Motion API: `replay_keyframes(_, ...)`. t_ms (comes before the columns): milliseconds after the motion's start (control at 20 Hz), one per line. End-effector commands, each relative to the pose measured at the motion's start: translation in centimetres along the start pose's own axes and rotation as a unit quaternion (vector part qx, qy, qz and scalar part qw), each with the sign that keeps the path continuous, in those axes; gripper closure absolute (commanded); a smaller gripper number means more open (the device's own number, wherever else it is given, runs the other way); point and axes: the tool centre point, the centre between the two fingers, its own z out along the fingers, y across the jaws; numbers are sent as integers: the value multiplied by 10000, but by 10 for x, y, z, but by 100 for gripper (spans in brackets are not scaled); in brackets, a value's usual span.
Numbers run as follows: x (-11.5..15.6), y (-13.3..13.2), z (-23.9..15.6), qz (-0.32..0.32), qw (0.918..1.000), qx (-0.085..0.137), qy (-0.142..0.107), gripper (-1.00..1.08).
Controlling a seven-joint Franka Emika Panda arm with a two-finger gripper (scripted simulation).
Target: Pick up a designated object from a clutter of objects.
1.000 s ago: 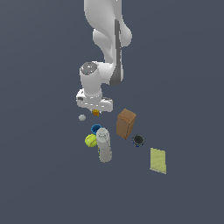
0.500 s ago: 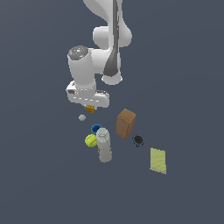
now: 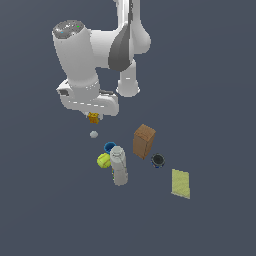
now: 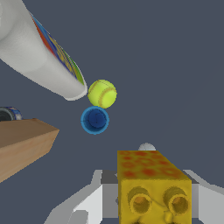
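Orange-yellow studded toy brick (image 4: 154, 188) sits clamped in the pincer (image 3: 93, 118), raised clear above the grey ball (image 3: 93, 134); the pick looks essentially done, only holding remains.

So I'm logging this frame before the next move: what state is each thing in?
gripper: shut on the orange-yellow brick, raised
orange-yellow brick: held, off the floor
white-grey bottle: standing upright
brown box: standing upright
blue cup: upright, mouth up
black cup: upright
yellow-green ball: resting beside the bottle
pale-yellow pad: lying flat
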Motion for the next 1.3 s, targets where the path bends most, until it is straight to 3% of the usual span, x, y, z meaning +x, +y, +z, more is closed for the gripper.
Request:
replay_keyframes(0, 11, 3, -23, -2, 10000, 1, -2, 108)
replay_keyframes(750, 72, 18, -131, -10, 10000, 9, -1, 108)
replay_keyframes(1250, 97, 23, -173, -10, 10000, 9, -1, 108)
